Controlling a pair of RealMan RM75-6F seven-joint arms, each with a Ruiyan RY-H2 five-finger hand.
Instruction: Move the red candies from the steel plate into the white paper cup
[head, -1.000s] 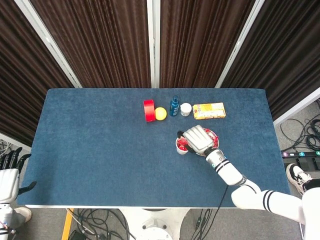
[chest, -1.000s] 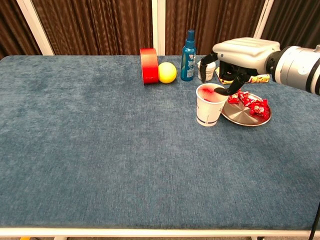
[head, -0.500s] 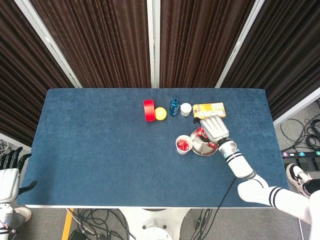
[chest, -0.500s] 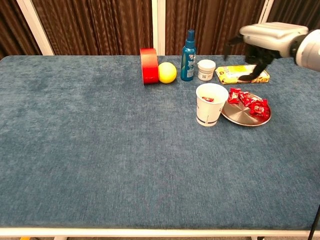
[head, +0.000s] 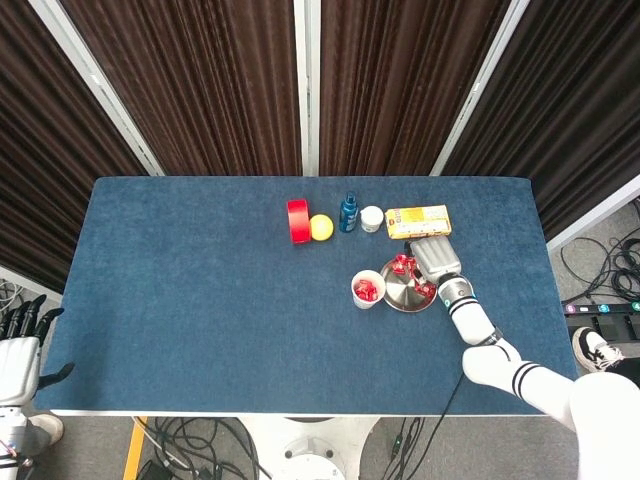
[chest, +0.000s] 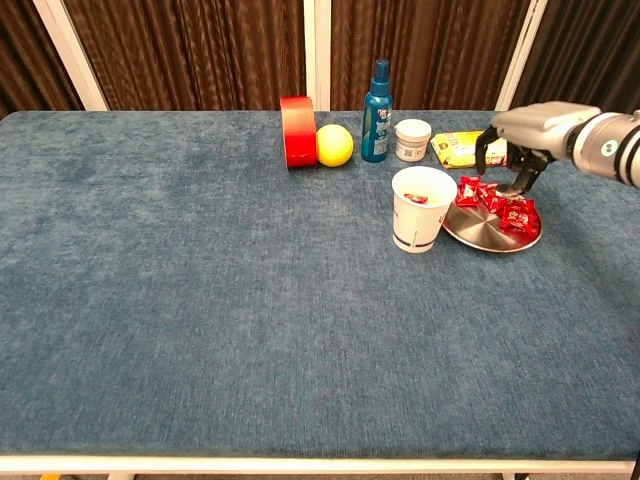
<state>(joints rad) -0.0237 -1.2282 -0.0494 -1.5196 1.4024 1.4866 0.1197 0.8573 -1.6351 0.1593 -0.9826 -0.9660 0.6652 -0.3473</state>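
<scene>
Head view: left robot hand (head: 18, 345) off the counter (head: 200, 300), fingers spread, holding nothing.
Chest view: right robot hand (chest: 512, 160), fingers apart, released over candies (chest: 500, 203) on plate (chest: 480, 232); cup (chest: 420, 210) beside.

a robotics lab or test cell, not a home. a table covered in blue felt-like cloth (head: 200, 290) stands before dark brown pleated curtains (head: 210, 80) hung between white metal frame posts (head: 307, 85). loose black cables (head: 200, 440) and a power strip (head: 600, 305) lie on the grey floor.
</scene>
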